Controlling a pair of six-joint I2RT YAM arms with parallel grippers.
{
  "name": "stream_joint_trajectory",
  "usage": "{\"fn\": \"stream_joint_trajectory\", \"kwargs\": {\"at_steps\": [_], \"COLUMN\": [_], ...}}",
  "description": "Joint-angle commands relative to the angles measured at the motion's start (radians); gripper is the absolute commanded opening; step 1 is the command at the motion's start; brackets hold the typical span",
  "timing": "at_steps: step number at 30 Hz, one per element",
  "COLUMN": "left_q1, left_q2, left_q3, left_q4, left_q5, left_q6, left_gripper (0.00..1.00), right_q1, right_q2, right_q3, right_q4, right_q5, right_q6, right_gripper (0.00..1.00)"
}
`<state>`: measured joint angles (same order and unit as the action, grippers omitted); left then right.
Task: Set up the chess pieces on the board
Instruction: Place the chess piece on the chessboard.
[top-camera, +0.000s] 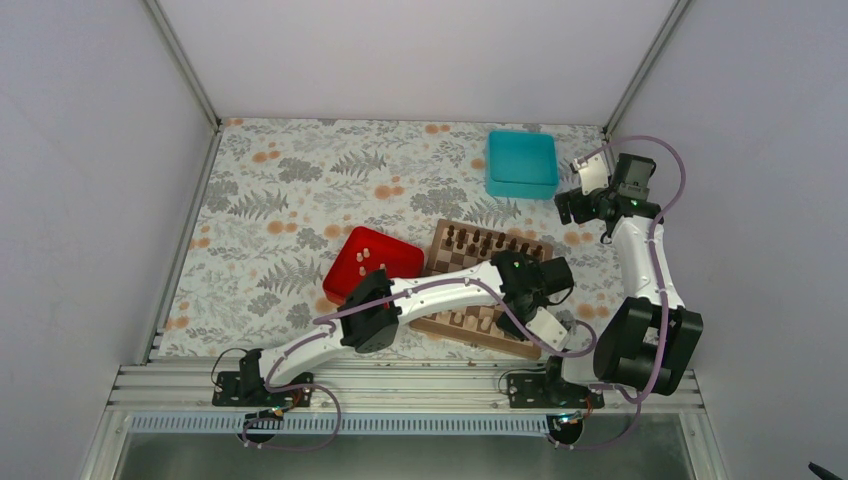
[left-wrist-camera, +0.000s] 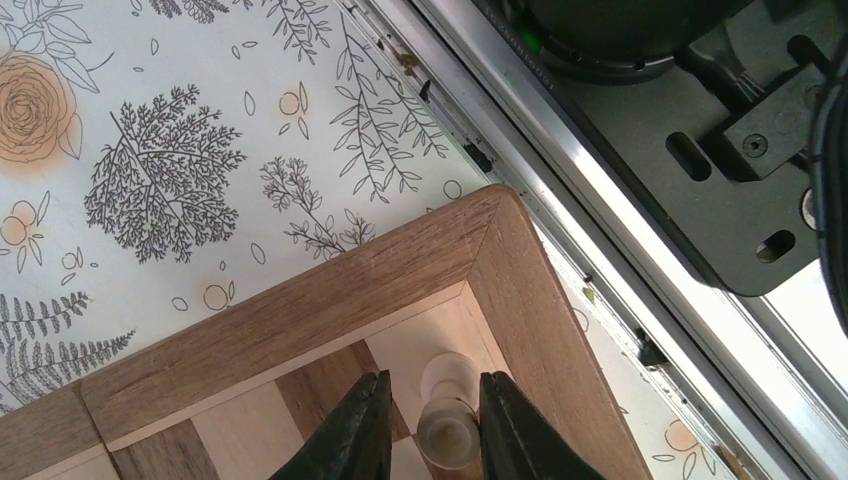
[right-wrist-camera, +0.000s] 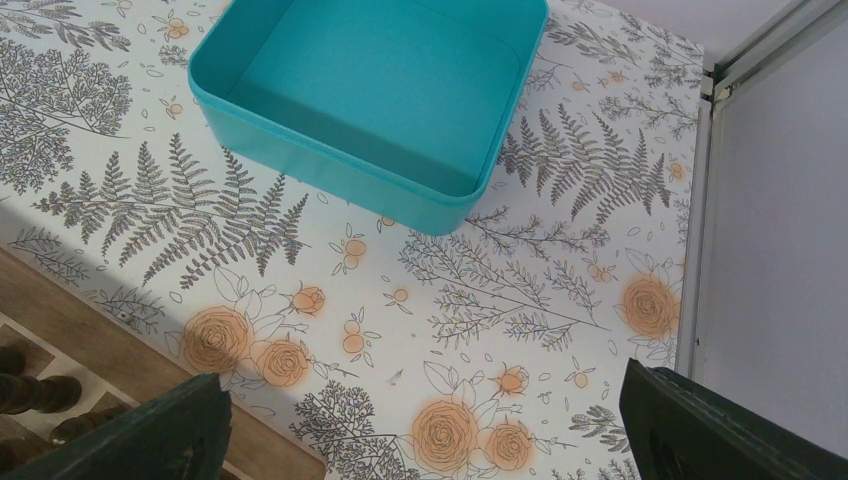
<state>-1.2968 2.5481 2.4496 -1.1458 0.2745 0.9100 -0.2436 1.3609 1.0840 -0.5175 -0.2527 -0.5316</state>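
In the left wrist view my left gripper (left-wrist-camera: 435, 420) stands over the near right corner of the board (left-wrist-camera: 300, 300). Its jaws are a little apart around a pale cream piece (left-wrist-camera: 447, 425) that stands upright on the light corner square. The right finger touches the piece and the left finger (left-wrist-camera: 355, 430) is clear of it. In the top view this gripper (top-camera: 540, 338) is over the board's (top-camera: 452, 262) corner. A few pale pieces (top-camera: 365, 252) lie in the red tray (top-camera: 395, 265). My right gripper (right-wrist-camera: 425, 430) is wide open and empty above the tablecloth, also seen from above (top-camera: 572, 205).
Dark brown pieces (top-camera: 490, 240) line the board's far row, and a few show in the right wrist view (right-wrist-camera: 30, 390). An empty teal box (top-camera: 521, 162) sits at the back right, also in the right wrist view (right-wrist-camera: 370, 80). The metal rail (left-wrist-camera: 600, 230) runs just beyond the board's corner.
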Motion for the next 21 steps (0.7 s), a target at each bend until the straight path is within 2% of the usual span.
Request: {"fn": "stream_joint_trajectory", "kwargs": {"at_steps": [1,12,21], "left_q1": [-0.013,-0.012,0.006], "left_q2": [-0.05,-0.171,-0.192], "left_q3": [0.003,-0.114,-0.198], "left_q4": [-0.009,-0.02,-0.038], "left_q5": [-0.018,-0.071,-0.082], "left_q6": [0.011,-0.008,-0.013], "left_gripper": [0.24,0.32,0.33], "right_q1": [-0.007,-0.007,-0.007], "right_q2": [0.003,0.006,0.009], "right_q3": [0.002,0.006,0.007], "right_q4": [-0.001,-0.007,-0.01], "right_q5": [-0.016,-0.021,-0.023], "right_q6": [-0.016,-0.015,-0.012], "right_gripper": [1.0,1.0,1.0]}}
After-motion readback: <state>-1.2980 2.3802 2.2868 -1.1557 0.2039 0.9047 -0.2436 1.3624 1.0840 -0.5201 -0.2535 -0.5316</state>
